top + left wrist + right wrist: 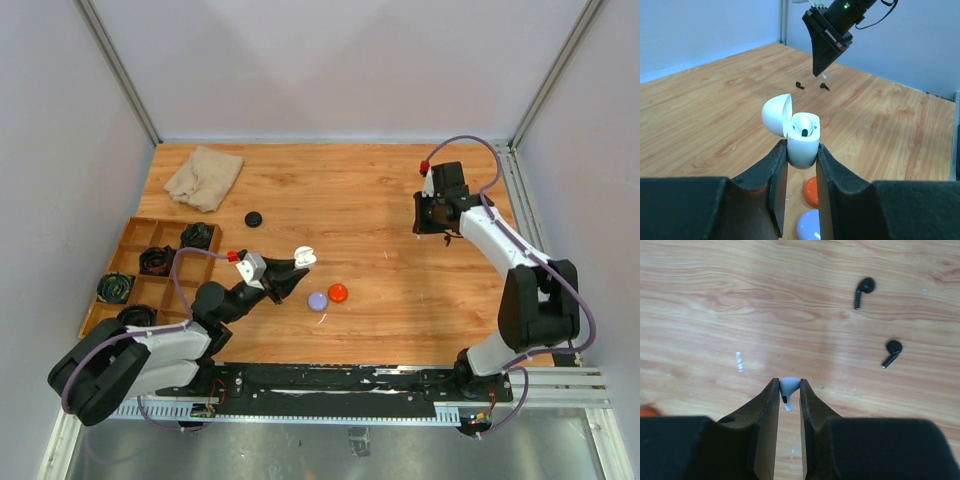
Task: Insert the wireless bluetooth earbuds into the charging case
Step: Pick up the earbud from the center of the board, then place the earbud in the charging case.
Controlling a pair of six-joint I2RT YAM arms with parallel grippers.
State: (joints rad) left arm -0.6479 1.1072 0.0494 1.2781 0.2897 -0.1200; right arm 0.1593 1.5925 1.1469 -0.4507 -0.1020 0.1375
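Storage at the left edge of the top view: a wooden compartment tray holding dark items, with a crumpled cloth above it. A black puck lies right of these, on bare table.

Left gripper, lower left of centre: clamped on the white charging case. In its wrist view the case stands upright between the pads, lid swung open to the left of the frame and mouth facing up. One white bud appears to sit in a well already; I cannot confirm a vacant one. A lilac puck and a red puck lie just below the case, touching or nearly so.

Right gripper, upper right: closed on a white earbud, pinched at the very fingertips, which point down at the table. Its long axis is judged to run roughly along the fingers, though most of it is hidden. Two black earbuds lie loose on the wood near this gripper, apart from each other.

Governing relation: the case lies to the lower left of the held bud, well apart, its mouth turned up. The right arm carries the bud, so the closing move looks to be its own. Wood between the grippers is bare. The open lid and both pucks border the approach.
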